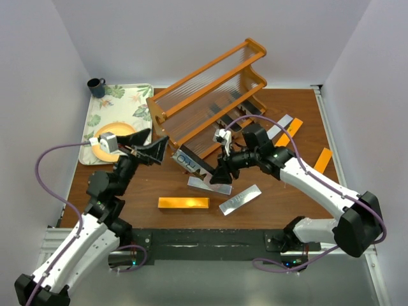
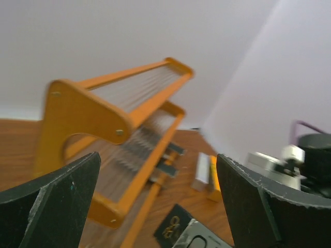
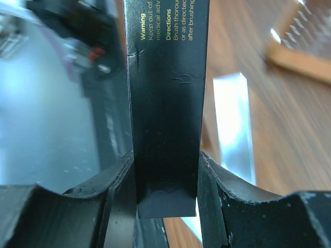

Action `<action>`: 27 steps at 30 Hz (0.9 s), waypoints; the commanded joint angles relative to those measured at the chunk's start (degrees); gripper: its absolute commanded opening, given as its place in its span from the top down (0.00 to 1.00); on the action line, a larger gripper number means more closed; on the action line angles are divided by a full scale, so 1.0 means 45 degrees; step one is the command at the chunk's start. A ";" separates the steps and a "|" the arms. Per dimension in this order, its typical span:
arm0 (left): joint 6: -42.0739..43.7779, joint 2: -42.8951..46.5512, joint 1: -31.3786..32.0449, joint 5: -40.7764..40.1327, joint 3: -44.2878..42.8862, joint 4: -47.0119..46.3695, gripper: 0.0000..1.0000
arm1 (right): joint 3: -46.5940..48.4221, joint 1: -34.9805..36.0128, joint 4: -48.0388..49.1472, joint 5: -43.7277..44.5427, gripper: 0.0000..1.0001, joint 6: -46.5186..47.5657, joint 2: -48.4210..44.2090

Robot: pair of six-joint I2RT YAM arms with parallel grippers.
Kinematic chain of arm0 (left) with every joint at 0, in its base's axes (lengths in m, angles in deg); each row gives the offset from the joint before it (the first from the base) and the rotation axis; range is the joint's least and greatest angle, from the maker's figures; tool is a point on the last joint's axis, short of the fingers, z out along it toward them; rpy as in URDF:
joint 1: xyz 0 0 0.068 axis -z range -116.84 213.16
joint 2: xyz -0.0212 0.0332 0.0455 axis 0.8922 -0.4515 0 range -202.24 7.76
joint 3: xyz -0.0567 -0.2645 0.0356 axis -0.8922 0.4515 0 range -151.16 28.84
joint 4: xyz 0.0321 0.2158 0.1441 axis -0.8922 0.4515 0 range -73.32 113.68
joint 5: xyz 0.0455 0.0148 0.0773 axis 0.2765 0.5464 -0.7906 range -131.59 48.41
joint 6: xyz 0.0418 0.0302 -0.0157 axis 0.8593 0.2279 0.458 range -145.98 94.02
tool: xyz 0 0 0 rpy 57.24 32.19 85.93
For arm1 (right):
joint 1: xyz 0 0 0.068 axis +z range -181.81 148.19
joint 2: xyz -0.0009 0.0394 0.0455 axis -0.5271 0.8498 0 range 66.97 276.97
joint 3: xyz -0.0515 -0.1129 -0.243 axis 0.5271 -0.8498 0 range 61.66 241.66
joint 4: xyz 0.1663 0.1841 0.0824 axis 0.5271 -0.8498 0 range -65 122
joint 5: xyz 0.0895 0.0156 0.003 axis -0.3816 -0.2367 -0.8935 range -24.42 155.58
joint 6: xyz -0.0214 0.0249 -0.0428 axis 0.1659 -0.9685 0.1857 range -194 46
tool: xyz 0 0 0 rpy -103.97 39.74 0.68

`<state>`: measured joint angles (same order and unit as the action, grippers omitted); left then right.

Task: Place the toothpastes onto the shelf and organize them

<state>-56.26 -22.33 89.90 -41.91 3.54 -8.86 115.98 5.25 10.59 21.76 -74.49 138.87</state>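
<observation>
The orange-brown shelf [image 1: 210, 95] stands slanted at the back of the table, and dark cartons [image 1: 239, 105] lie on its lower tier. My right gripper [image 1: 215, 171] [image 3: 168, 191] is shut on one end of a dark grey toothpaste carton [image 1: 191, 162] [image 3: 168, 93], held just in front of the shelf. My left gripper [image 1: 156, 141] [image 2: 160, 206] hangs open and empty to the left of that carton, whose end [image 2: 173, 227] shows between the fingers. An orange carton [image 1: 183, 203] and two silver cartons [image 1: 240, 199] [image 1: 209, 185] lie on the table near the front.
A silver carton [image 1: 284, 126] and two orange ones [image 1: 291, 131] [image 1: 323, 159] lie to the right of the shelf. At the back left a floral tray [image 1: 124, 102] carries a yellow plate [image 1: 111, 137], with a dark cup [image 1: 96, 87] beside it. White walls close in on both sides.
</observation>
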 commanded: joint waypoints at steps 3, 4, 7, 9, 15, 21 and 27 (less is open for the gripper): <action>0.3092 0.0823 -0.0044 -0.4673 -0.1507 0.5362 0.00 | 0.1169 -0.0032 -0.2838 0.4668 0.85 0.1086 -0.0334; 0.3290 0.0942 -0.0044 -0.5062 -0.1526 0.5421 0.00 | 0.1305 -0.0032 -0.3111 0.5122 0.85 0.1144 -0.0217; 0.4071 0.1256 -0.0064 -0.5708 -0.1526 0.5616 0.00 | 0.1891 -0.0032 -0.4049 0.6744 0.85 0.1378 0.0408; 0.4520 0.1392 -0.0044 -0.5983 -0.1526 0.5656 0.00 | 0.2282 -0.0032 -0.4285 0.7390 0.85 0.1379 0.0759; 0.4757 0.1588 -0.0044 -0.6609 -0.0922 0.5637 0.00 | 0.3610 0.0163 -0.4246 0.9089 0.85 0.1262 0.2496; 0.4855 0.1744 -0.0044 -0.6629 -0.0902 0.5656 0.00 | 0.4840 0.0241 -0.4052 1.0009 0.84 0.1047 0.4372; 0.4855 0.1803 -0.0044 -0.6454 -0.0863 0.5656 0.00 | 0.5935 0.0319 -0.3604 1.0439 0.83 0.0481 0.6013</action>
<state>-35.50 -14.61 89.90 -70.43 -0.50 17.89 138.32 6.17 -9.04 66.11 -70.49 164.29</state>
